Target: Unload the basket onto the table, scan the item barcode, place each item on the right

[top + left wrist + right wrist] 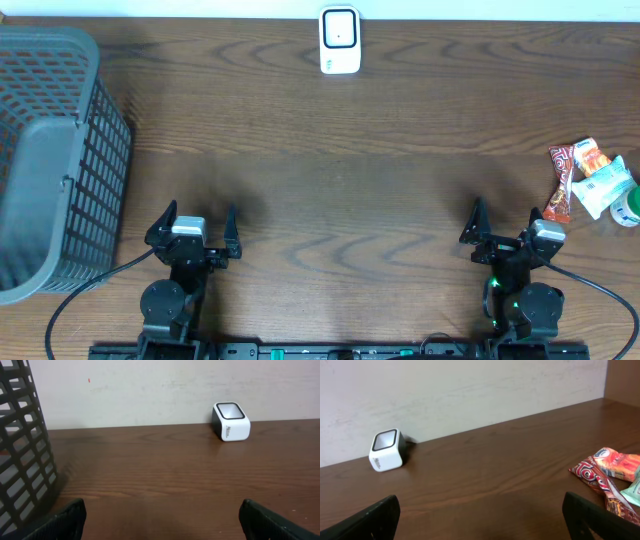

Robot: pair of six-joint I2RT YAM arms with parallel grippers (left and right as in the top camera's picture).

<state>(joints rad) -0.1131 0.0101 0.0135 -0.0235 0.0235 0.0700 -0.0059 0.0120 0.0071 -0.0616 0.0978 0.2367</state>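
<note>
Far left of the scanner [340, 40], a dark grey mesh basket [55, 150] stands on the counter [350, 170]. In the left wrist view its lattice wall fills the left margin.

Left of the scanner and well toward the front edge, the left gripper [197, 222] sits raised over the counter. Its jaws are released and spread wide, with only wood grain between them. Bare counter alone lies between this gripper and the scanner.

The scanner itself is a small white block with a dark-framed pale window, set at the back edge against a pale wall.

Right of the scanner, again well toward the front, the right gripper [507, 225] matches the left. Its jaws are released, spread wide and hold no item.

Far right of the scanner, close to the counter's right edge, lies the cluster of snack packets [590, 180]. A red wrapper [561, 185], an orange packet [592, 156] and a white-and-green packet [607, 186] touch or overlap one another. They lie apart from the right gripper, on its outer side. Open counter separates them from the scanner.

Black cables [100, 275] trail from both grippers.
</note>
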